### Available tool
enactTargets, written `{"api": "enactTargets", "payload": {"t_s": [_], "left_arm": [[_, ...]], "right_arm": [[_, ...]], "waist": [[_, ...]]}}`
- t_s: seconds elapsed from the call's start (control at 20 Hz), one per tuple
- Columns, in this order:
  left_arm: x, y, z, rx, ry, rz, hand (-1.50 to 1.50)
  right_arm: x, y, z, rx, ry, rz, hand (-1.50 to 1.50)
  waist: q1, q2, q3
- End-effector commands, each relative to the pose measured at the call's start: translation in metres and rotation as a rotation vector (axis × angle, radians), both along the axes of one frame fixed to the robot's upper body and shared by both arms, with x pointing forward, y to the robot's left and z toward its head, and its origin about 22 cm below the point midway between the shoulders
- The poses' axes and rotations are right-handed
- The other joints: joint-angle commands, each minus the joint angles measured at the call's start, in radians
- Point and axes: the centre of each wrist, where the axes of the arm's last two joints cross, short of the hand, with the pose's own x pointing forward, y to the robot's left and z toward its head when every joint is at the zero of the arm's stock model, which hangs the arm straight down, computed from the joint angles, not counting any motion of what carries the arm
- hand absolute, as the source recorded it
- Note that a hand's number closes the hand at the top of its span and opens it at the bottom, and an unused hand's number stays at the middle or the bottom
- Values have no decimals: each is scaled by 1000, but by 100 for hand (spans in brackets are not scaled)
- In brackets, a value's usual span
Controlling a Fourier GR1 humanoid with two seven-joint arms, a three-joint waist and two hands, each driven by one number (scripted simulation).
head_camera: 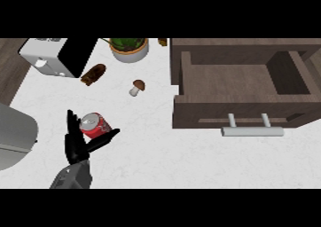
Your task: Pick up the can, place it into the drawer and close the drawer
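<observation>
The left hand [78,148] comes up from the lower edge at the left of the white bench [163,159]. Its fingers [71,128] are straight and point away from the robot, and the thumb [105,136] is spread out to the right, so the hand is open rather than closed on anything. The can [94,125], red with a silver top, sits in the crook between them. It is just right of the fingers and just above the thumb, and I cannot tell whether it touches either.

The drawer [241,108] is well to the right of the fingers and a little farther from the robot. It is pulled out, its dark wooden inside is bare, and its pale bar handle [252,131] faces the robot.

Beyond the fingertips and slightly right is a brown oblong thing [93,74], with a small mushroom [137,87] farther right of it. A white and black appliance [57,55] stands farther out, nearly straight ahead of the fingers, and a potted plant [129,48] is to its right. A large grey rounded object [9,137] lies close on the fingers' left.
</observation>
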Motion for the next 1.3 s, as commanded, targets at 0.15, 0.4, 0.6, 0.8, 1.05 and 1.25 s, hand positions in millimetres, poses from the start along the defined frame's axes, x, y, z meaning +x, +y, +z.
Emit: {"api": "enactTargets", "payload": {"t_s": [0.15,0.4,0.6,0.8,1.05,1.25], "left_arm": [[9,8,-8,-57,-29,-96,150],[34,-14,5,-95,-79,-154,150],[23,-1,-4,-71,-129,-162,150],[47,-19,19,-66,-126,-272,150],[70,-30,28,-88,-129,-492,150],[81,-50,40,-97,-199,-535,150]], "right_arm": [[-23,-7,4,8,-4,2,-150],[0,15,12,9,-10,-2,-150],[-13,10,17,-13,-23,-8,-150],[0,-5,18,-22,-15,-31,-150],[-3,9,12,-11,-49,-5,-150],[8,3,-3,-37,-33,-35,-150]], "waist": [[-9,0,0],[-1,0,0],[-2,0,0],[2,-2,0],[-21,4,-1],[-3,1,0]]}}
